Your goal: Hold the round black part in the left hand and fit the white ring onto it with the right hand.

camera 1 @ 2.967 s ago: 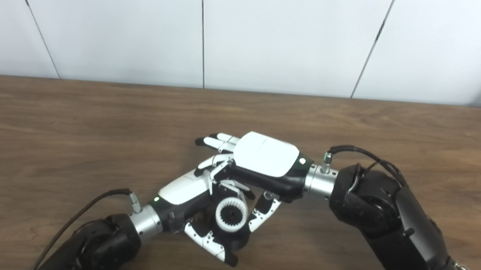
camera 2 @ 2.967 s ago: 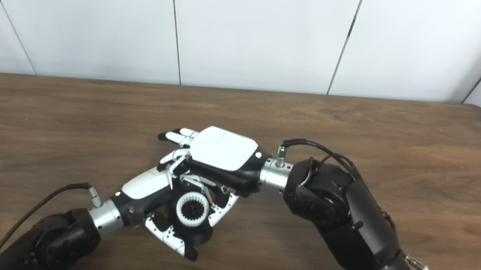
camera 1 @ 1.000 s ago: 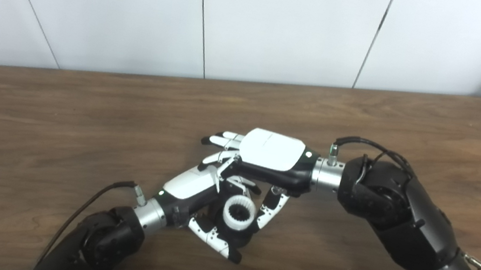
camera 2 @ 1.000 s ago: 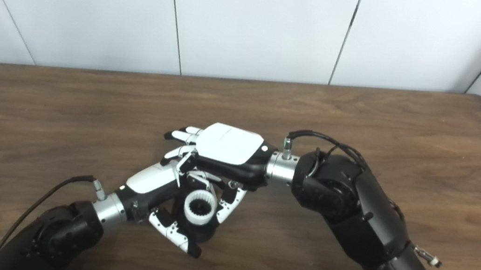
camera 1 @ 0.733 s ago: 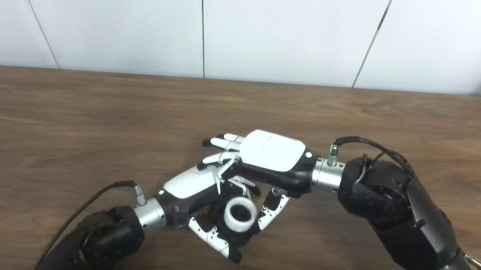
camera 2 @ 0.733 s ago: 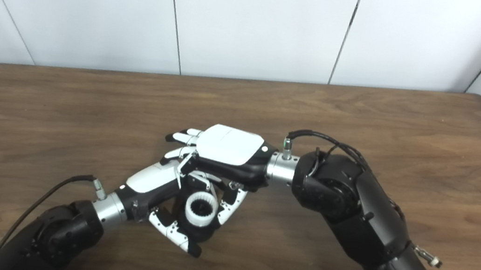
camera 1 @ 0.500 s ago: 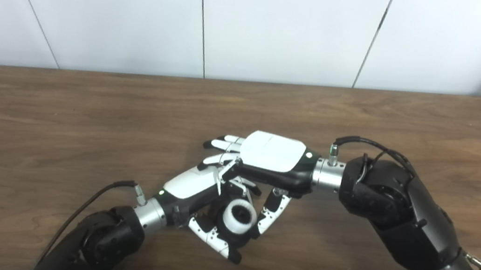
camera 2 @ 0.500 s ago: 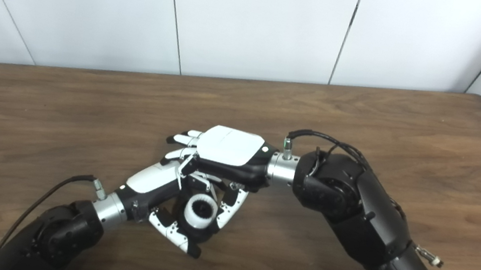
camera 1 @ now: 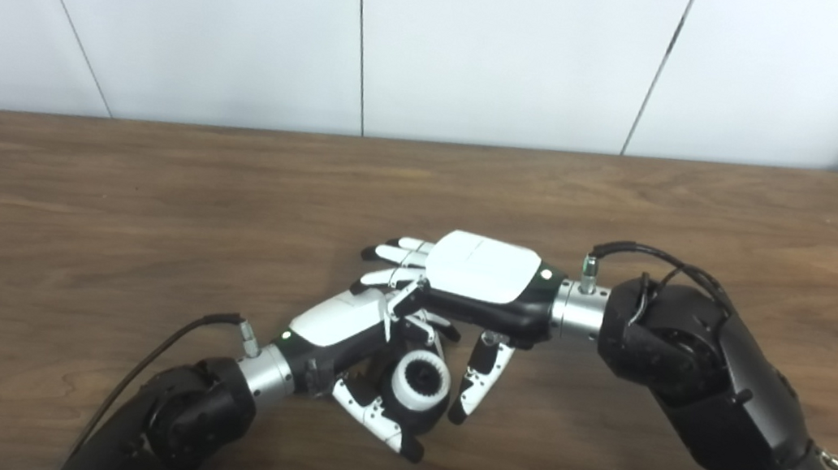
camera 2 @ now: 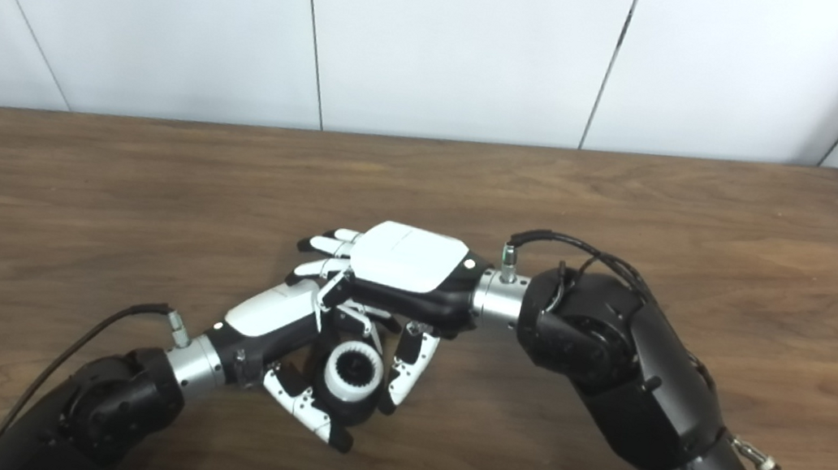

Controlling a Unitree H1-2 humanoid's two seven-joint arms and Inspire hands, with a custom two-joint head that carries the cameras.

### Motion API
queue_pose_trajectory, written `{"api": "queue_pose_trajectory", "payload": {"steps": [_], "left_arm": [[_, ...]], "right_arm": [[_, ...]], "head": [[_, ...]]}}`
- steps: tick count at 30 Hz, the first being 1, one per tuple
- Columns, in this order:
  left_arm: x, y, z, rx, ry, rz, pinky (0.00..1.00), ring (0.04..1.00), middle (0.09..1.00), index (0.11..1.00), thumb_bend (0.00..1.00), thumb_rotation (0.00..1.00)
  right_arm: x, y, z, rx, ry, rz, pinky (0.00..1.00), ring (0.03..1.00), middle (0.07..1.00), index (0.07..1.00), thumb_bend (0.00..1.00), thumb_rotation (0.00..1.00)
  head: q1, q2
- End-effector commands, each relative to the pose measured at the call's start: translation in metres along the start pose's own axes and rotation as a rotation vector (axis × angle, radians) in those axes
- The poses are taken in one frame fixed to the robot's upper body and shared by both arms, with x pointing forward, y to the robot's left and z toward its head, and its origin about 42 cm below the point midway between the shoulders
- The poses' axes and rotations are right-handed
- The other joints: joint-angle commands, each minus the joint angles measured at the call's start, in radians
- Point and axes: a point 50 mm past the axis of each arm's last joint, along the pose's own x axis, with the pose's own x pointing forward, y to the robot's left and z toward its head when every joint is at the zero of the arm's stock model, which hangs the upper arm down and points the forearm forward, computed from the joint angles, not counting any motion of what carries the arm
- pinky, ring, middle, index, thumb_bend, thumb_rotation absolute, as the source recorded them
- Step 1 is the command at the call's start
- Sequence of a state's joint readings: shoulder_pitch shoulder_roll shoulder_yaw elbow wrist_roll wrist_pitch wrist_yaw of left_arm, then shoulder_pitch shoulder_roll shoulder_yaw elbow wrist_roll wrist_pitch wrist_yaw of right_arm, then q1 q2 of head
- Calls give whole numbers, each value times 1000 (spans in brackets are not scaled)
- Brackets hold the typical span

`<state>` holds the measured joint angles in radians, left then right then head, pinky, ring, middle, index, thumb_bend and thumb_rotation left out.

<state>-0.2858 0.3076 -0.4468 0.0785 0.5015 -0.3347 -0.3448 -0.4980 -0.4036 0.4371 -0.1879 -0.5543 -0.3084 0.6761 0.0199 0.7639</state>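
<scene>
White panelled wall [camera 1: 495, 41] behind, dark seams running down it; brown wood-grain tabletop [camera 1: 63, 201] in front, rounded at the far corners.

Near the middle of the tabletop, toward the front: left robot hand [camera 1: 357, 353], arm entering from the lower left, palm turned inward, fingers and thumb curled around the round black part [camera 1: 420, 415]. Holds it low, close over the wood; contact with the tabletop not clear. White ring [camera 1: 421, 379] seated on top of the black part, toothed inner edge facing up toward the cameras, dark hollow at its centre. How far down the ring sits: cannot tell, lower edge masked by black housing and fingers.

Right robot hand [camera 2: 401, 277], arm entering from the lower right, lies flat and palm-down just above and behind the left one, white back plate facing up. Fingers stretched out to the left past the left robot hand's knuckles, slightly apart. Thumb [camera 1: 477, 378] hangs down just beside the ring on its right; touching it or not cannot be made out. Grips nothing visible, though the underside of the palm is hidden.

Black cable [camera 1: 157, 350] loops off the left wrist; another black cable [camera 1: 653, 260] arches over the right wrist joint. Both forearms black, silver collars at the wrists.
</scene>
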Motion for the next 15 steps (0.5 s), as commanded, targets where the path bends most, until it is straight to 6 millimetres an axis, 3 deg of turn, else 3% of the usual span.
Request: {"api": "queue_pose_trajectory", "payload": {"steps": [1,9,15], "left_arm": [[1,6,6,17,-32,10,1000,975,809,480,524,64],[1,4,2,21,-13,18,1000,971,796,480,524,63],[-3,-1,-7,89,-7,63,1000,964,759,481,524,61]], "right_arm": [[-4,-15,1,-37,-12,-49,1000,1000,915,609,1000,218],[-11,-22,-1,-35,-14,-79,1000,1000,919,601,1000,200],[-19,-38,-2,-43,-12,-115,1000,1000,905,594,1000,193]], "head": [[1,0],[-3,7],[-9,13]]}}
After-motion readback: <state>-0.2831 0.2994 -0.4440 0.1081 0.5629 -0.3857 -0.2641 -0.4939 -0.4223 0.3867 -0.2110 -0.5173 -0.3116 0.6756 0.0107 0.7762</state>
